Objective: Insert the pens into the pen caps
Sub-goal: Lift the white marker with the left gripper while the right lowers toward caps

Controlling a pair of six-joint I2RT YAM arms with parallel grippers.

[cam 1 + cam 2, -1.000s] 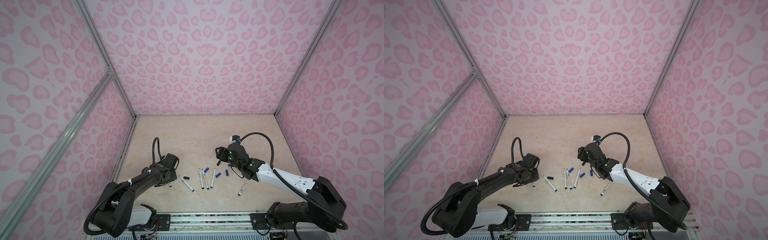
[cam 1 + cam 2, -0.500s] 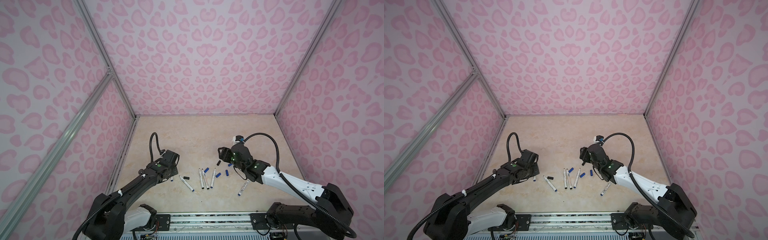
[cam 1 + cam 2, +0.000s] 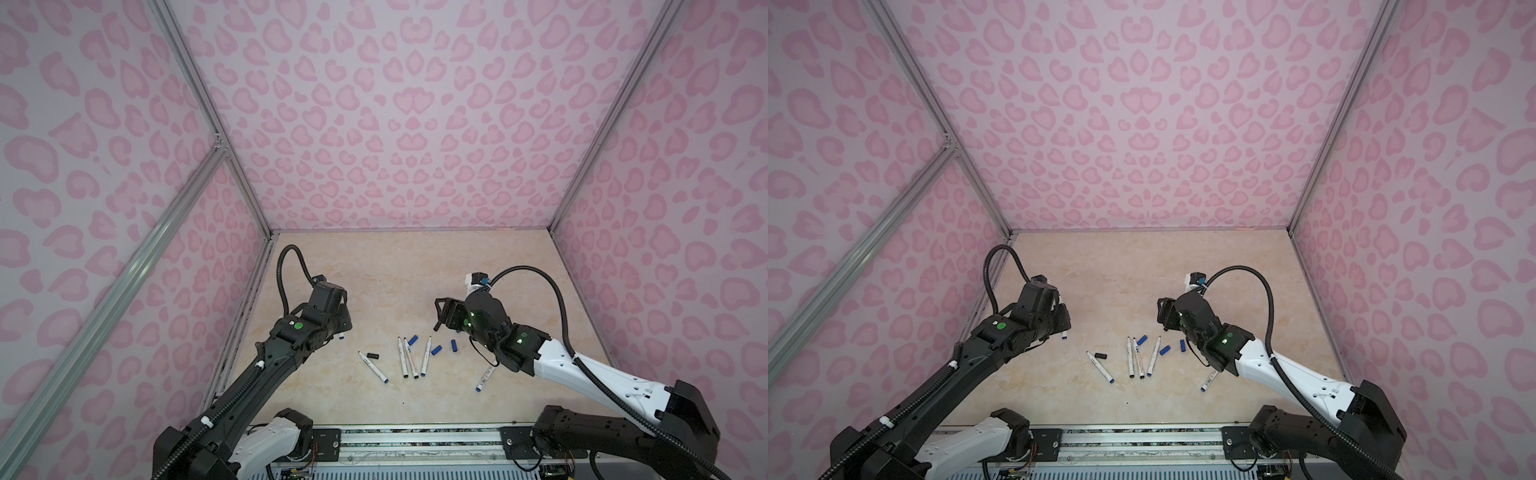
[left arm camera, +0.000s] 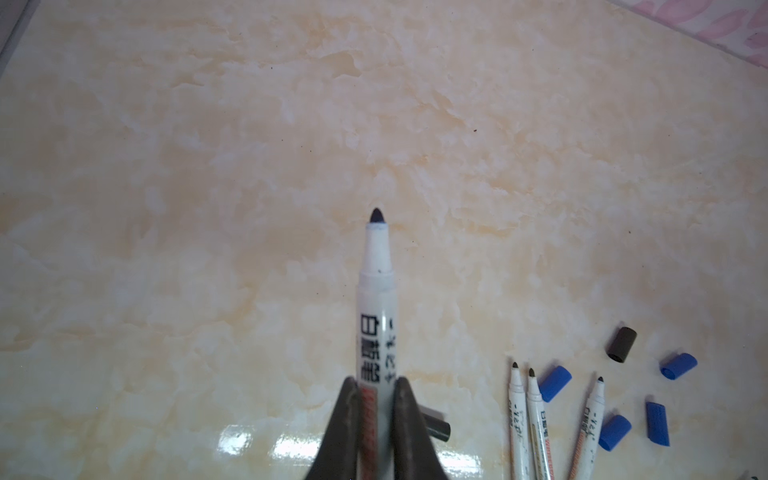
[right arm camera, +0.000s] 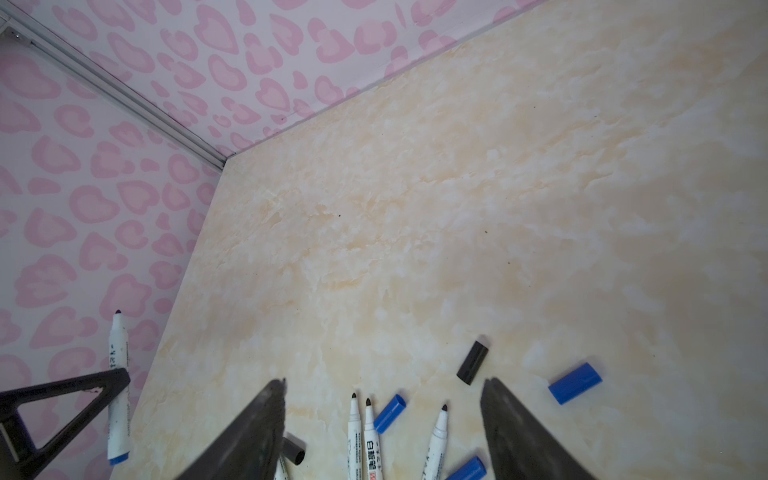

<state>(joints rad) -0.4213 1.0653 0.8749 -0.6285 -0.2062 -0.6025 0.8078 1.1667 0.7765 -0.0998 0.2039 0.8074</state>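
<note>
- The left arm stretches from the near-left base toward the far side. Its black forearm lies low over the left part of the table.
- The left gripper is clamped on a pen. Its fingers pinch the white barrel across the print, and the dark tip points out ahead, off the table.
- In a top view only that pen's blue end peeks out on the near-right side of the wrist.
- The right arm reaches from the near-right base toward the far left, with its white forearm slanting up over the table. The wrist is turned so the right gripper points far-left and tilts down.
- Its jaws stand wide apart with nothing between them. From its wrist camera the fingers frame the loose pens and caps below.
- Three pens lie close together mid-table with their tips toward the far side.
- A fourth pen lies slanted just left of them, and a fifth pen lies near the right forearm.
- A black cap lies just beside the fourth pen.
- The blue caps are scattered among and right of the three pens.
- A second black cap lies on the table near the right gripper's fingertips.
</note>
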